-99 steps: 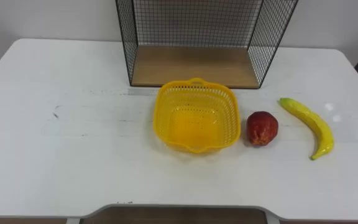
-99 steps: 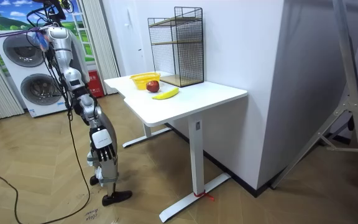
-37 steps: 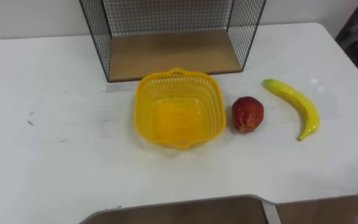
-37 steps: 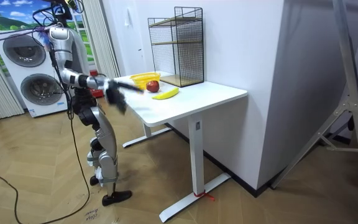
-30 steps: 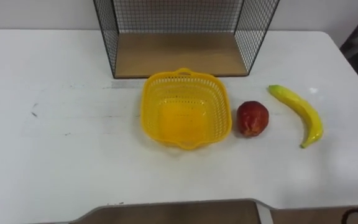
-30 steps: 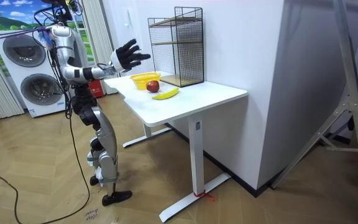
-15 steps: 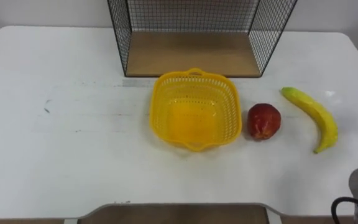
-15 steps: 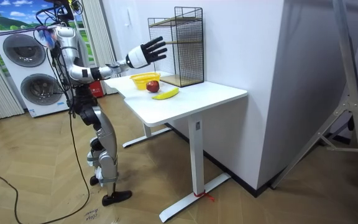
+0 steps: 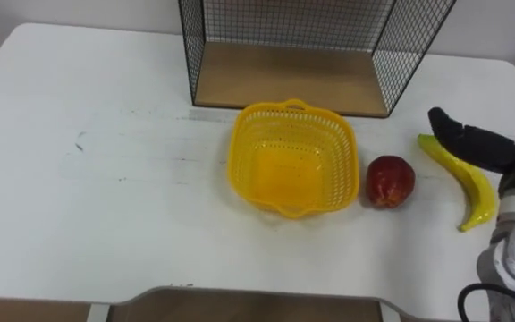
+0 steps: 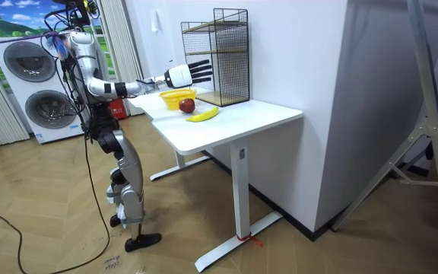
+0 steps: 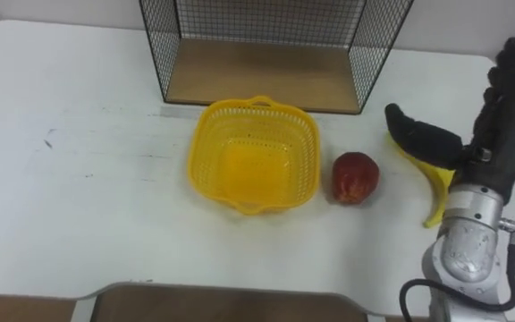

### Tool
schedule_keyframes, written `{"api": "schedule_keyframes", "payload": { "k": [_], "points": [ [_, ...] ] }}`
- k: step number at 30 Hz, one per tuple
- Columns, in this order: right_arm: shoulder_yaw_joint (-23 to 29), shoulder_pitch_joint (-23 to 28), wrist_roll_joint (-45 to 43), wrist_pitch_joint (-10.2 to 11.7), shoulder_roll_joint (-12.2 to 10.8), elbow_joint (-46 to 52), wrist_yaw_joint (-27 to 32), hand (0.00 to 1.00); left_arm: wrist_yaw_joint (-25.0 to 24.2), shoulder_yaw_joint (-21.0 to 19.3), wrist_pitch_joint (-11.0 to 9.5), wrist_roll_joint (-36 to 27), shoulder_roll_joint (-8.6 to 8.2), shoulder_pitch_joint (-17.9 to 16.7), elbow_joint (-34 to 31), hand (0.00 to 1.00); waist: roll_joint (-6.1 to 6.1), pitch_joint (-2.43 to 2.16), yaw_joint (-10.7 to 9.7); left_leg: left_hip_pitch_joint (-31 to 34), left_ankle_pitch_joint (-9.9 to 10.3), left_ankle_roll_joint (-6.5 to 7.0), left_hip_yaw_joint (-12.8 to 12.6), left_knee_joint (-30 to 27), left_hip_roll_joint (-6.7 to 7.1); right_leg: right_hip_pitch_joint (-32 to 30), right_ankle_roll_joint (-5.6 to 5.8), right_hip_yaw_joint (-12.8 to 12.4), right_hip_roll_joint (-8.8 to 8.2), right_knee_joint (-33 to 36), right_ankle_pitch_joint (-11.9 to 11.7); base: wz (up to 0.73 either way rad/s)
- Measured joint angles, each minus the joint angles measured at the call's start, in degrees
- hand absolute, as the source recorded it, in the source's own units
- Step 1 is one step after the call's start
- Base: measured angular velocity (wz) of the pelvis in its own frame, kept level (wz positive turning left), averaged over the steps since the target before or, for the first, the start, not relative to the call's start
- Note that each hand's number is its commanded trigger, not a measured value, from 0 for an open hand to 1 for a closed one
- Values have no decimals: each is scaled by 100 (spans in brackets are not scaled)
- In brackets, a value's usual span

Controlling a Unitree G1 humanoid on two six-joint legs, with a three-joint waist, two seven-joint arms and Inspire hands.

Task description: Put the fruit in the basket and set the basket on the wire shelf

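A yellow plastic basket (image 9: 293,170) sits empty on the white table (image 9: 105,206), just in front of the black wire shelf (image 9: 311,36). To its right lies a red apple (image 9: 390,181), and further right a banana (image 9: 470,190). My right hand (image 9: 472,143) hovers open above the banana, fingers straight and thumb pointing left, covering the banana's upper part. In the right eye view the hand (image 11: 499,143) hides most of the banana (image 11: 435,199). In the room view I stand at the table's long front side with the right arm (image 10: 185,74) stretched over the table.
The shelf has a wooden floor board (image 9: 293,85) and an open front facing the basket. The table's left half is bare. In the room view, washing machines (image 10: 40,99) stand behind me and a white wall rises past the table.
My right arm has swung up from my side and out over the table, and the hand now hangs above the banana. The eye view has shifted a little. Basket and fruit lie unmoved.
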State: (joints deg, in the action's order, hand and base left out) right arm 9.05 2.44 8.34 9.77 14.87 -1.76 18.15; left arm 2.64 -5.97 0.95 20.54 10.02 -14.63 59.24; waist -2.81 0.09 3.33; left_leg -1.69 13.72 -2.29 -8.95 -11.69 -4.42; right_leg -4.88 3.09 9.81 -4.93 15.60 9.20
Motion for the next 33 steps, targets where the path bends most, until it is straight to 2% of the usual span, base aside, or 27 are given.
{"api": "schedule_keyframes", "payload": {
  "k": [2,6,13,24,33],
  "points": [
    [-6,0,0,-101,0,-10,-132,0,3,1,17,1,0,-34,-17,0,-2,-1,2,0,0,0,6,0,-1,2,-2,8,-2,1,-1,0],
    [-109,0,-5,-131,0,-12,-297,0,4,7,60,-1,1,-86,-21,0,-3,0,-15,4,0,0,22,-5,-2,12,-5,20,-2,-1,-4,0],
    [-131,2,-498,-342,-1,-211,-700,0,-10,7,163,1,0,-94,-206,0,-3,6,-6,11,0,0,42,-16,-3,14,-14,36,-4,1,-11,0],
    [-167,23,-589,-360,-3,-289,-1040,0,-112,17,164,8,1,-140,-550,0,5,12,-18,14,0,0,80,-16,-2,33,-14,59,-3,-11,-11,1],
    [-387,25,-618,-465,-6,-790,-1346,0,-82,49,161,6,0,-144,-551,0,9,11,-6,7,0,0,129,-61,-6,92,-20,120,-10,-22,-15,2]
  ]
}}
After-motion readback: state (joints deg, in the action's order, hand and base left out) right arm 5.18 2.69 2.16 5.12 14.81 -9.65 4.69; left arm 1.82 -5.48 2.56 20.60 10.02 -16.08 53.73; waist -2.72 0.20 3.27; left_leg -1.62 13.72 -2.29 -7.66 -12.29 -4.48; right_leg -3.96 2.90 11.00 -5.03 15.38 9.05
